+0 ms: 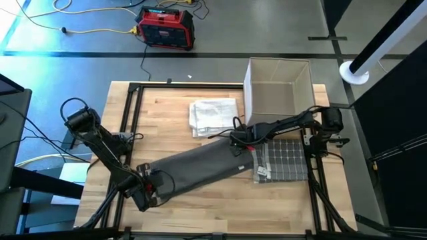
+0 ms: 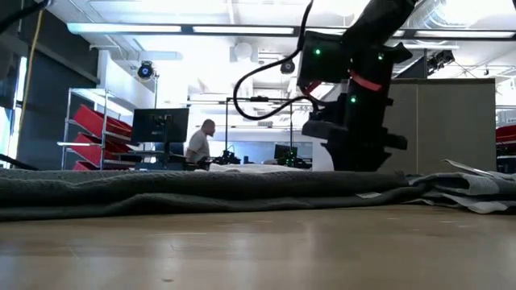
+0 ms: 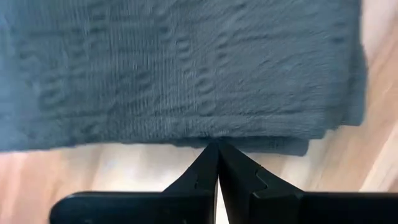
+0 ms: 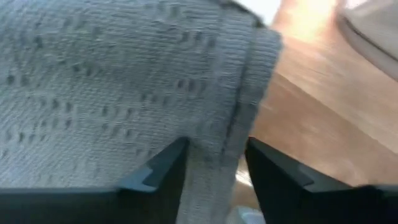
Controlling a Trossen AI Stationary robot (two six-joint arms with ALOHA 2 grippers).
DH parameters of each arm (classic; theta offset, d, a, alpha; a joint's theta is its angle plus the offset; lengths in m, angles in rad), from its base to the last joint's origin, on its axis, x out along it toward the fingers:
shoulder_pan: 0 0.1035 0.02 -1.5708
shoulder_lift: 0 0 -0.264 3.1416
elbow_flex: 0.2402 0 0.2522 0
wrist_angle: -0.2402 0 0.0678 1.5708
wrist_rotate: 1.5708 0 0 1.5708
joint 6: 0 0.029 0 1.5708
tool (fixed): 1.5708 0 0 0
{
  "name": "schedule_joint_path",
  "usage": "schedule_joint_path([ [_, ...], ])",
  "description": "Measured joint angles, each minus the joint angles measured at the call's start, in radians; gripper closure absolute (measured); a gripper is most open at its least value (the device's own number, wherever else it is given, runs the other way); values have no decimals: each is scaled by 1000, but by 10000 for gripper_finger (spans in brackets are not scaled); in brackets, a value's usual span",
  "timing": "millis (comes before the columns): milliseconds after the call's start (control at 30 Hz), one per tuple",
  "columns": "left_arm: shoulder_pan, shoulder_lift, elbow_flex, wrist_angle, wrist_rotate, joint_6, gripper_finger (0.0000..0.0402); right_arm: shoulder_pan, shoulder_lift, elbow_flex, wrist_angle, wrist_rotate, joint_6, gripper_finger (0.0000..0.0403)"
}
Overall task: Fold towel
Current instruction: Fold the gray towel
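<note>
A dark grey towel (image 1: 197, 167), folded into a long strip, lies flat on the wooden table, slanting from near left to far right. My left gripper (image 1: 148, 188) sits shut at the strip's near-left end. My right gripper (image 1: 239, 140) is open at the far-right end. In the right wrist view its fingers (image 4: 158, 168) stand on either side of the towel's hemmed edge (image 4: 233, 124), close to a corner. In the low view the towel (image 2: 201, 189) rests along the tabletop, and the right arm (image 2: 355, 89) comes down behind it. My left gripper pinches the towel's near-left end edge (image 3: 214, 138) between its two fingertips, about midway along that edge. The fingers come at it low, from the table's near-left. Stacked layers show at the edge; how many are pinched, I cannot tell. The towel lies on the table. My right gripper's fingers flank the hem; I cannot tell if they touch it.
A folded white towel (image 1: 213, 115) lies at the far middle. An open cardboard box (image 1: 279, 93) stands at the far right. A checked cloth (image 1: 283, 160) lies on the right, beside the grey towel's end. Bare wood lies along the near edge (image 1: 220, 207).
</note>
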Motion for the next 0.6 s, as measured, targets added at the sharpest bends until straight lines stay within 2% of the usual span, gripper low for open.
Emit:
schedule_joint_path([
  [67,-6,0,-23,-4,2,-34,401,0,3,1,7,-12,-19,377],
  [100,-6,0,-33,-3,1,-50,401,0,3,1,9,-14,-27,387],
  [367,25,-8,-92,60,-31,-60,401,15,-23,118,-161,-13,-70,389],
  [467,65,-9,-99,86,-32,-5,401,33,-39,222,-270,-11,-115,389],
  [600,116,-7,-101,112,-68,66,401,60,-36,360,-298,-39,-160,389],
])
